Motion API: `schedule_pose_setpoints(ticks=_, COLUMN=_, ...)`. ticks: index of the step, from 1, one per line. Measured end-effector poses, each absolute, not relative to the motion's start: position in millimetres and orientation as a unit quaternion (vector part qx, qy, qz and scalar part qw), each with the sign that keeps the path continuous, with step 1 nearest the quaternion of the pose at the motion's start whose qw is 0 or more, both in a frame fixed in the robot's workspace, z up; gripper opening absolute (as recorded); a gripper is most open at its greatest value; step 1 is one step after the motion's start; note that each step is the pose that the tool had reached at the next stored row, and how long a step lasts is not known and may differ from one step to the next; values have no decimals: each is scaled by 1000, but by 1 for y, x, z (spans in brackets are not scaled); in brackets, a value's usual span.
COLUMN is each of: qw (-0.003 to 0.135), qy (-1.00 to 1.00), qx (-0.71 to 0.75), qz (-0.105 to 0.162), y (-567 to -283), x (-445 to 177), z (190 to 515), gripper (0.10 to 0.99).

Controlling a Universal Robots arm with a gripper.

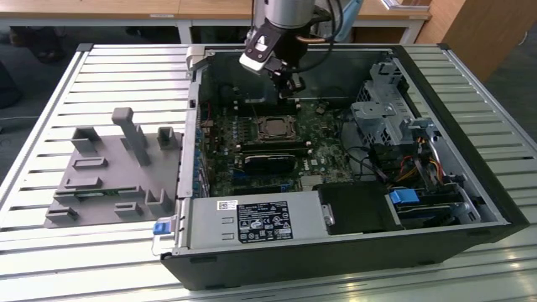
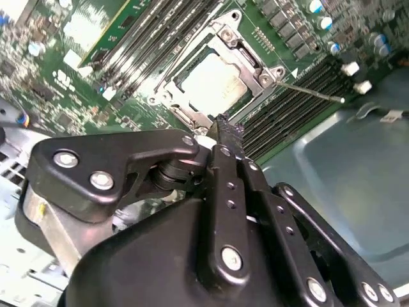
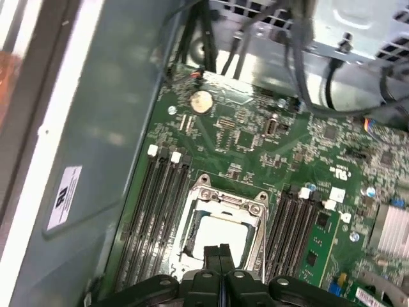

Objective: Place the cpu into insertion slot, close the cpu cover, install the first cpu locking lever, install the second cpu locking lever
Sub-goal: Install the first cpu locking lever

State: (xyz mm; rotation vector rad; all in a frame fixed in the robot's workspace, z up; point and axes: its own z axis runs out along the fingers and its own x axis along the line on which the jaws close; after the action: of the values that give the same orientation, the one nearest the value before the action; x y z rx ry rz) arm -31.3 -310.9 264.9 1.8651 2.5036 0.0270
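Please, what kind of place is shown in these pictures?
Probably a robotics lab or test workshop: an open computer case lies on a slatted metal table, a robot arm hangs over it, and wooden desks stand behind.

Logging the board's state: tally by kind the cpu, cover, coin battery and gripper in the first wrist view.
cpu: 1
cover: 1
coin battery: 1
gripper: 1
Total: 4
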Motion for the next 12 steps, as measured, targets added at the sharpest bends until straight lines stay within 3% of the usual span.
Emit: schedule_pose_setpoints(ticks=12, qw=9, qy=863, qx=505, qz=10, y=-311, x=-31, z=262, gripper=106)
